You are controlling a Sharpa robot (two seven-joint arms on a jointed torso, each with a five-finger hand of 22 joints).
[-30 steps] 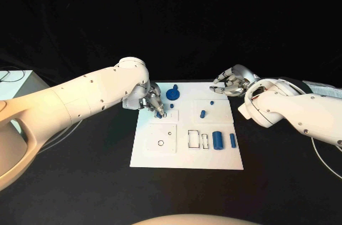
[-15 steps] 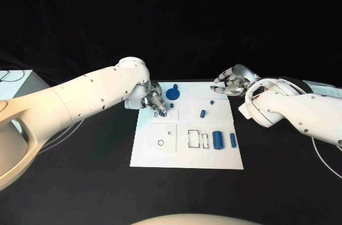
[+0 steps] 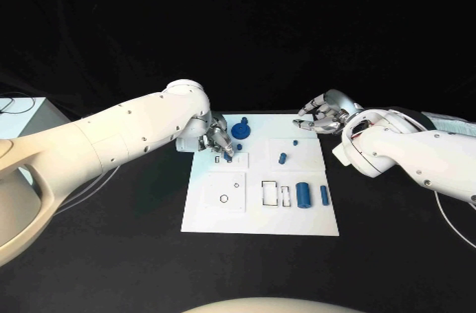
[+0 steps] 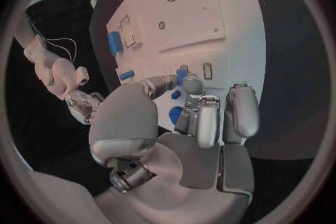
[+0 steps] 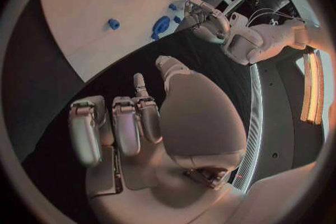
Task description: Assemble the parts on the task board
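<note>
Fingertips of the left hand (image 3: 217,142) pinch a blue part (image 3: 227,157) near the task board (image 3: 260,220) far edge; right hand (image 3: 319,118) curled, off-board.

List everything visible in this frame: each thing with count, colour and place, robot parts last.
Table: one, black, under everything.
Task board: one, white, middle of the table.
Gear-like part: one, blue, far end of the board, near the left hand.
Small pegs: two, blue, right half of the board, far part.
Cylinders: two, blue, one thick and one thin, lying side by side on the board's near right part.
Small part: one, blue, at the left hand's fingertips.
Left hand: silver, over the board's far left part.
Right hand: silver, fingers curled, off the board's far right corner.
</note>
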